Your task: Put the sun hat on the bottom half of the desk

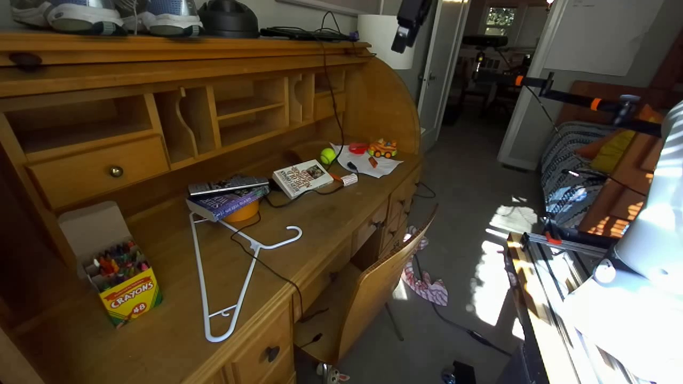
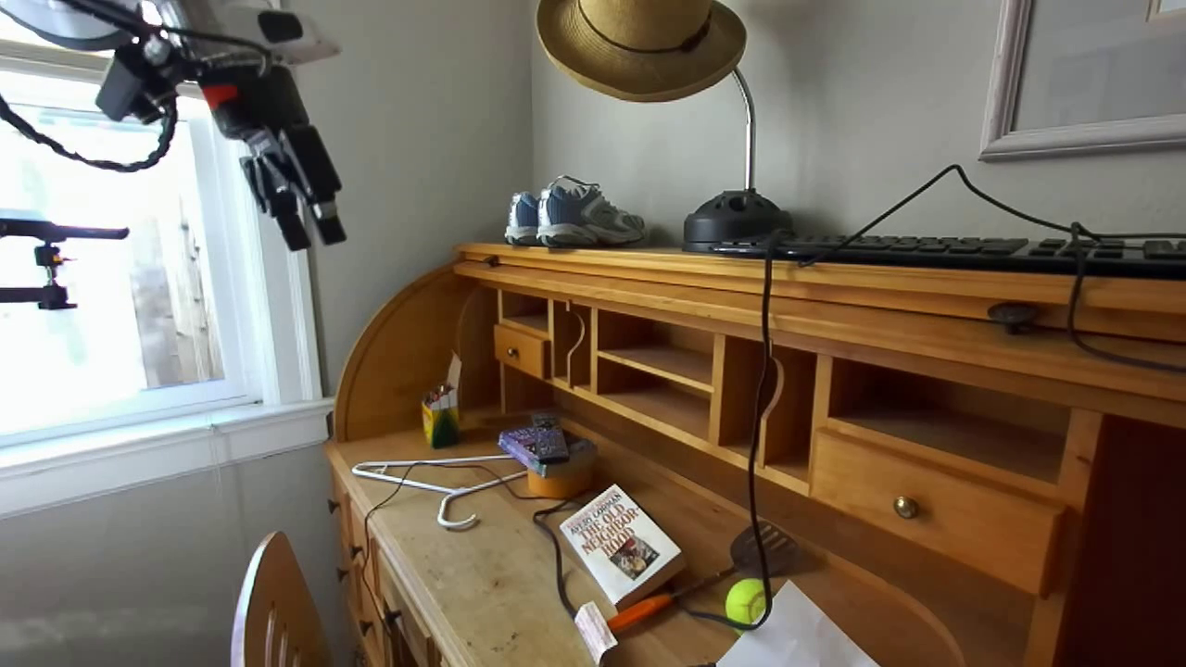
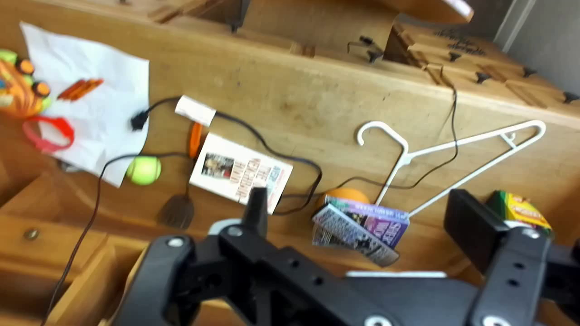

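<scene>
1. The gripper (image 3: 360, 203) has its two fingers (image 3: 257, 212) wide apart and holds nothing. That leaves room to grab.
2. It hangs high, apart from the hat, so I think the picking-up is not done yet.
3. The sun hat (image 2: 644, 37) is up on the bendy lamp (image 2: 737, 218), which seems to hold it; the brim hides how.
4. The lamp's fat base likely helps it stand. A hard pull could tip it.
5. The bottom half of the desk (image 2: 496, 570) has bare wood along its front, near the white book (image 2: 623, 547) and the hanger (image 1: 257, 246). The hat could go there, I guess.
6. The purple book (image 1: 228, 204) sits up off the wood because a round orange thing (image 1: 244, 212) is under it.
</scene>
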`<state>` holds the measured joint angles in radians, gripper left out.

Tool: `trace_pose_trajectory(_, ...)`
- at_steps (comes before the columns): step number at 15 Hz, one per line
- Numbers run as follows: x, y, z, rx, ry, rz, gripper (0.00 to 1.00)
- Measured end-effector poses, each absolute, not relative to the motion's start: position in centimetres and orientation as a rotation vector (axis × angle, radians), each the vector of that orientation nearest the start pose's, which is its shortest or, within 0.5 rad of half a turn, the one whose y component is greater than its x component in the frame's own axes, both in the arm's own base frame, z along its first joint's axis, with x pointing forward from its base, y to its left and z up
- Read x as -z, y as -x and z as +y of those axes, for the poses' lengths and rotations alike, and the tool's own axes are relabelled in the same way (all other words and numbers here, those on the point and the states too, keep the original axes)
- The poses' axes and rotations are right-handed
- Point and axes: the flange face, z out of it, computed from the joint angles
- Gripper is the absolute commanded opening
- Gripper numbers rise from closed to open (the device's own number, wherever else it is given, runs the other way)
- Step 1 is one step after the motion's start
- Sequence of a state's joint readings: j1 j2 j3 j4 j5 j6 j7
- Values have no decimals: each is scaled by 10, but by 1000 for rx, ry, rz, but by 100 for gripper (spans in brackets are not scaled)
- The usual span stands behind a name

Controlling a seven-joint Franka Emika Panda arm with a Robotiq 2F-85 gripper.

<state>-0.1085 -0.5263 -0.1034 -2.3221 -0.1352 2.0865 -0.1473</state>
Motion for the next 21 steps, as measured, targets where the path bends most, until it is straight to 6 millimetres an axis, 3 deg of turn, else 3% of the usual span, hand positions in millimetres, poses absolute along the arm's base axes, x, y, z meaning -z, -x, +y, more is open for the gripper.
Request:
trace_pose_trajectory(5, -656, -444, -76, 850, 3382, -178, 100)
trace_pose_trajectory(9, -711, -467, -69, 1160, 3474, -325, 100)
trace_pose_trajectory(13, -756, -485, -56, 1549, 3435, -517, 100)
trace_pose_trajectory(21, -758, -487, -56, 1570, 3428, -521, 100)
